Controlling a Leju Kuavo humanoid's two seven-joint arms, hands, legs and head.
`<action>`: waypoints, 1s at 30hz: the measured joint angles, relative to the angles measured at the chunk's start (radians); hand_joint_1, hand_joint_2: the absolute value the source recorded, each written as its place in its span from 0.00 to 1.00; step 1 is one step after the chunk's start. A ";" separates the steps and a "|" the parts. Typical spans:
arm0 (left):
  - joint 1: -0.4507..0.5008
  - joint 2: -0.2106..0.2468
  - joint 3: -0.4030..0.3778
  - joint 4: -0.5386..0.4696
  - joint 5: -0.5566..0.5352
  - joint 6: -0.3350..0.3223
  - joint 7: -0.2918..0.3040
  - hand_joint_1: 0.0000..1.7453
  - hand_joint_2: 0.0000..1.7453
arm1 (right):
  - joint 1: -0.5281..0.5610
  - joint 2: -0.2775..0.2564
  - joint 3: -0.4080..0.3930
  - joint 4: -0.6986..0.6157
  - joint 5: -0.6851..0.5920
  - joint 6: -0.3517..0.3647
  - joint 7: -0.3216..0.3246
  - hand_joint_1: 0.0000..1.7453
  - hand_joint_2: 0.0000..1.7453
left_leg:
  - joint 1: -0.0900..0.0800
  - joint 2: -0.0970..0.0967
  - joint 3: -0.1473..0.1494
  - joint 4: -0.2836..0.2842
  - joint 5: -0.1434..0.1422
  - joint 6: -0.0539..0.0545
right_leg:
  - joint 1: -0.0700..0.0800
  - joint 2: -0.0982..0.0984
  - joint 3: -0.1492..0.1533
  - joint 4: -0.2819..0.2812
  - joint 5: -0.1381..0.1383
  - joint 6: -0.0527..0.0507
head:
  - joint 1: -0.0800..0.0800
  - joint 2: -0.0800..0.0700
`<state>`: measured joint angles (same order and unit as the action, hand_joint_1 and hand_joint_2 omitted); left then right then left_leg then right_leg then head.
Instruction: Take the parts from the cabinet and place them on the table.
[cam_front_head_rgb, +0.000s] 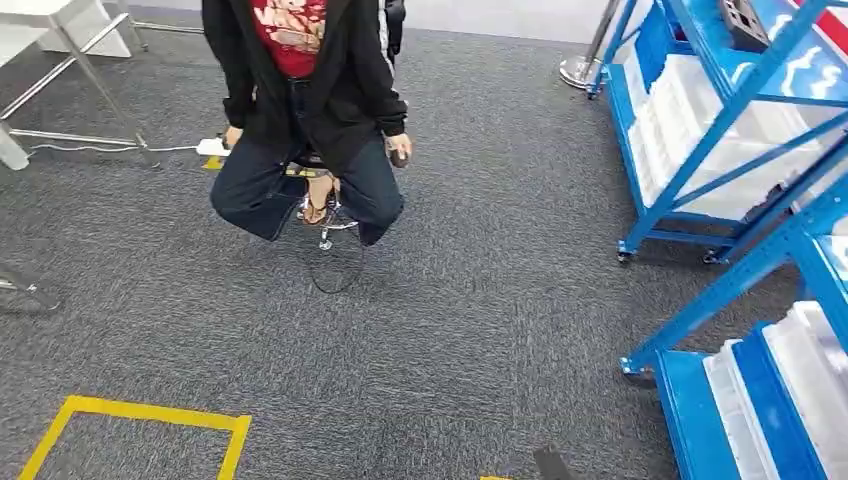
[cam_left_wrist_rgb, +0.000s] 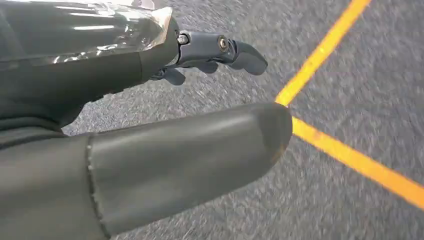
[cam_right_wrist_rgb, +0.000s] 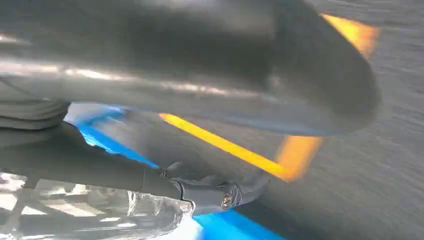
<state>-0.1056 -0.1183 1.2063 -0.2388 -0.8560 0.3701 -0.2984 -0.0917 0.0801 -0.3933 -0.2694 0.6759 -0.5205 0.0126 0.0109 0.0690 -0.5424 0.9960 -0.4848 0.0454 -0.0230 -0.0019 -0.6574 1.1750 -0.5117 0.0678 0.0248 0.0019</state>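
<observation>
Blue shelving racks (cam_front_head_rgb: 700, 170) stand along the right side in the head view, loaded with white plastic trays (cam_front_head_rgb: 690, 100); a second rack (cam_front_head_rgb: 745, 400) is at the lower right. No part shows in either hand. My left hand (cam_left_wrist_rgb: 165, 150) hangs over grey carpet with its thumb and fingers (cam_left_wrist_rgb: 225, 50) spread apart and nothing between them. My right hand (cam_right_wrist_rgb: 210, 75) hangs the same way, its fingers (cam_right_wrist_rgb: 225, 195) extended over the carpet near the blue rack, holding nothing. The right wrist view is blurred.
A person (cam_front_head_rgb: 310, 100) sits on a stool in the middle of the floor ahead, holding a small device. A white table frame (cam_front_head_rgb: 60, 40) stands at the far left. Yellow floor tape (cam_front_head_rgb: 140, 415) marks a square at the lower left. A power strip (cam_front_head_rgb: 212, 147) lies beside the stool.
</observation>
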 joint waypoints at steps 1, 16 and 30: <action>0.000 0.000 -0.001 0.000 -0.006 -0.004 0.004 0.00 0.00 | 0.010 0.000 0.000 0.011 0.003 0.029 0.060 0.00 0.00 | 0.000 0.008 0.003 0.000 -0.001 -0.002 | 0.000 -0.031 0.065 -0.107 0.026 0.005 | 0.000 0.000; 0.001 -0.004 -0.064 0.011 -0.107 0.012 0.121 0.00 0.00 | 0.045 0.035 -0.026 0.057 0.031 0.046 0.189 0.00 0.00 | 0.013 -0.088 -0.034 0.121 -0.044 -0.046 | 0.008 0.085 0.102 -0.174 0.057 -0.068 | -0.006 0.000; 0.006 -0.045 -0.072 0.014 -0.087 0.082 0.134 0.00 0.00 | 0.043 0.039 -0.026 0.060 0.034 -0.014 0.145 0.00 0.00 | -0.003 0.005 0.004 0.002 -0.004 0.007 | 0.006 0.007 -0.029 0.060 -0.036 -0.009 | 0.002 0.000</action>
<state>-0.0992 -0.1636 1.1345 -0.2251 -0.9434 0.4524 -0.1640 -0.0487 0.1190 -0.4192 -0.2098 0.7095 -0.5341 0.1575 0.0081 0.0739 -0.5387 0.9980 -0.4886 0.0519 -0.0166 0.0048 -0.6867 1.2347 -0.5475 0.0590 0.0263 0.0019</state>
